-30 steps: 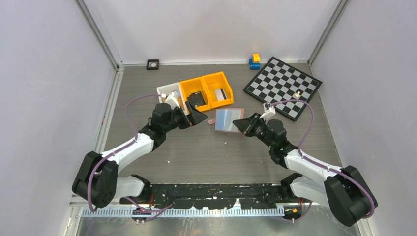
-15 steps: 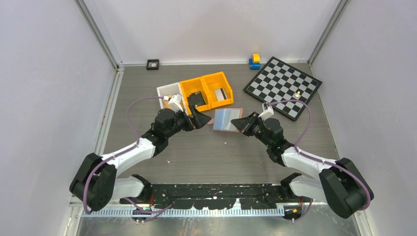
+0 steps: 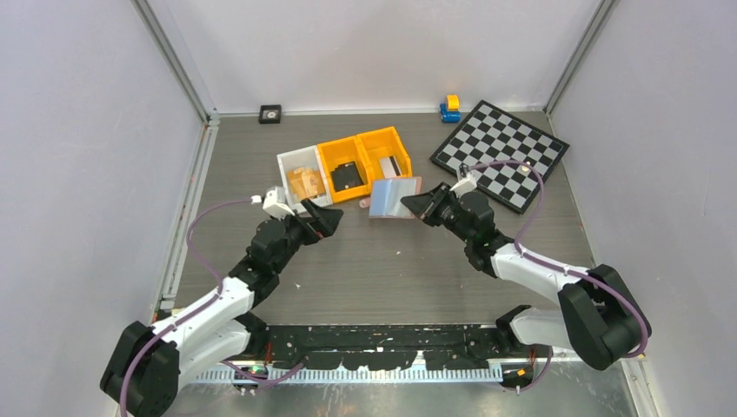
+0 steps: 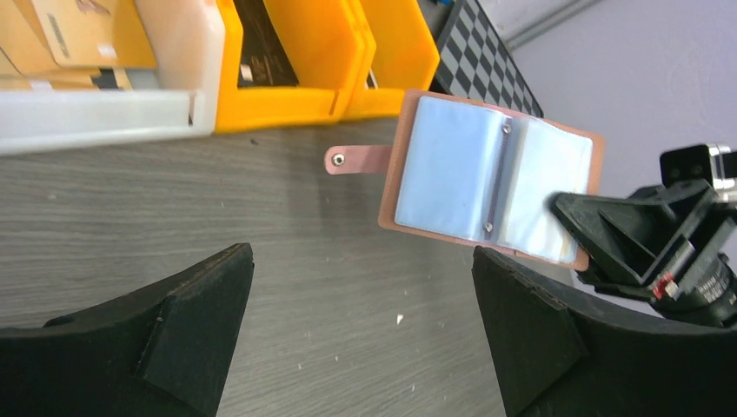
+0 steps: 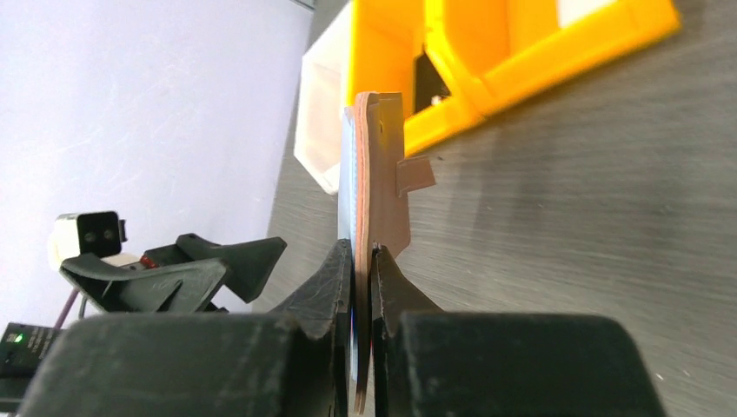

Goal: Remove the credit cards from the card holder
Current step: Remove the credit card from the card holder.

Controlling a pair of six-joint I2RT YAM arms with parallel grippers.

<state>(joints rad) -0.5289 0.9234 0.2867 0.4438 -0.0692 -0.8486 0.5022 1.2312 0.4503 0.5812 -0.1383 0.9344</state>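
The tan-pink card holder (image 3: 393, 198) is held open and off the table by my right gripper (image 3: 414, 205), which is shut on its right edge. In the left wrist view the holder (image 4: 487, 169) shows glossy pale-blue pockets and its snap tab (image 4: 356, 160); I cannot tell whether cards are inside. In the right wrist view it stands edge-on (image 5: 375, 174) between my shut right gripper (image 5: 363, 256). A pale card with a dark stripe (image 3: 395, 165) lies in the right orange bin. My left gripper (image 3: 323, 219) is open and empty, left of and below the holder (image 4: 361, 339).
A white bin (image 3: 294, 163) with tan flat items stands left of two orange bins (image 3: 335, 153); the middle one holds flat black cards (image 3: 347, 176). A chessboard (image 3: 500, 152) lies at the back right, a blue-yellow toy (image 3: 449, 107) and a small black square (image 3: 270, 112) by the back wall.
My left arm has drawn back from the bins toward the near left, gripper open. My right gripper has carried the card holder farther back, toward the orange bins.
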